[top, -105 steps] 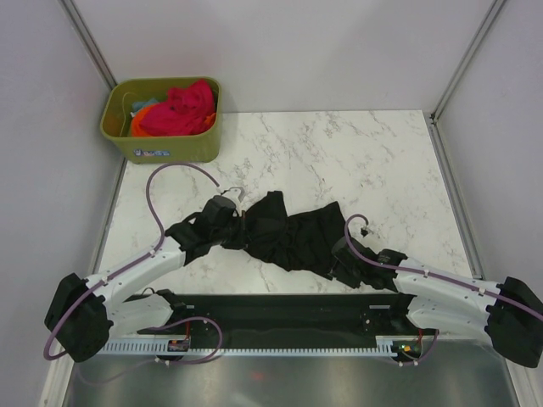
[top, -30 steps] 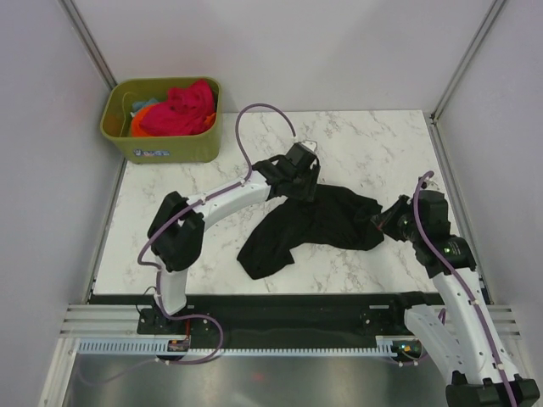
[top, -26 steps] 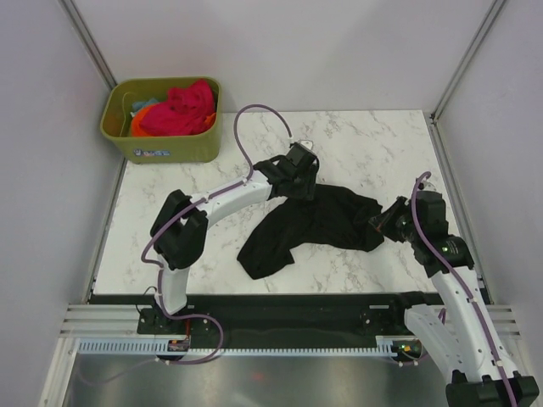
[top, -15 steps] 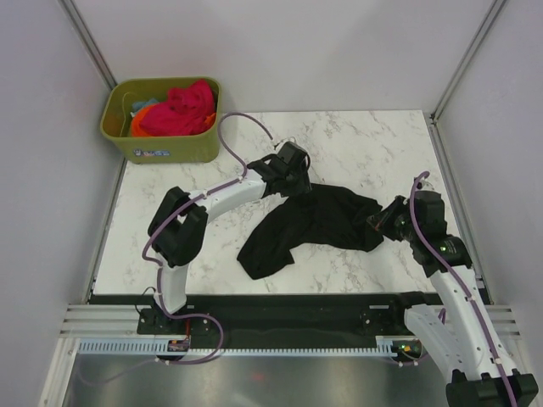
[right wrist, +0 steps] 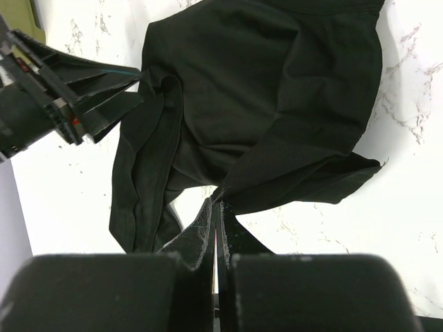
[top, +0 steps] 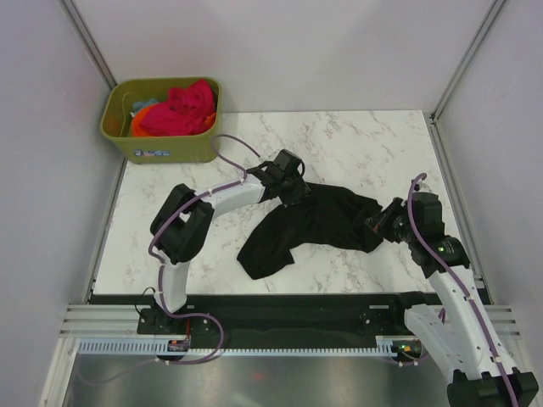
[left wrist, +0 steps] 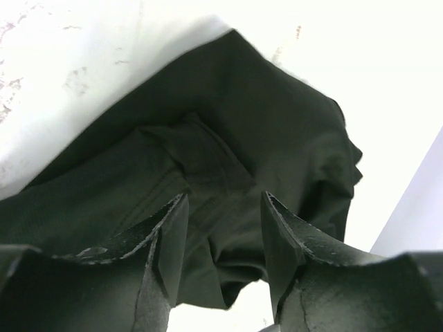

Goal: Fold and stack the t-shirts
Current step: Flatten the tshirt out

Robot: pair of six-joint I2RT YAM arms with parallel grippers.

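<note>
A black t-shirt (top: pixel 318 222) lies crumpled in the middle of the marble table, one end trailing toward the near left. My left gripper (top: pixel 294 186) hovers over its far left edge, jaws apart; in the left wrist view the left gripper (left wrist: pixel 223 202) has dark cloth (left wrist: pixel 228 131) beneath the gap and nothing clamped. At the shirt's right end, my right gripper (top: pixel 378 222) is shut on a pinch of hem; the right gripper (right wrist: pixel 217 202) shows black cloth (right wrist: pixel 277 90) fanning out from its closed tips. More t-shirts, pink-red (top: pixel 180 108), orange and teal, fill the bin.
The olive-green bin (top: pixel 161 146) stands at the far left corner of the table. Grey walls close in the left, right and back. The left arm (top: pixel 225 197) arches over the table's left half. A black rail (top: pixel 271 309) runs along the near edge.
Over the last second the left gripper slid a little leftward and nearer along the shirt's far edge, its cable loop dropping. The right gripper and the shirt have barely shifted.
</note>
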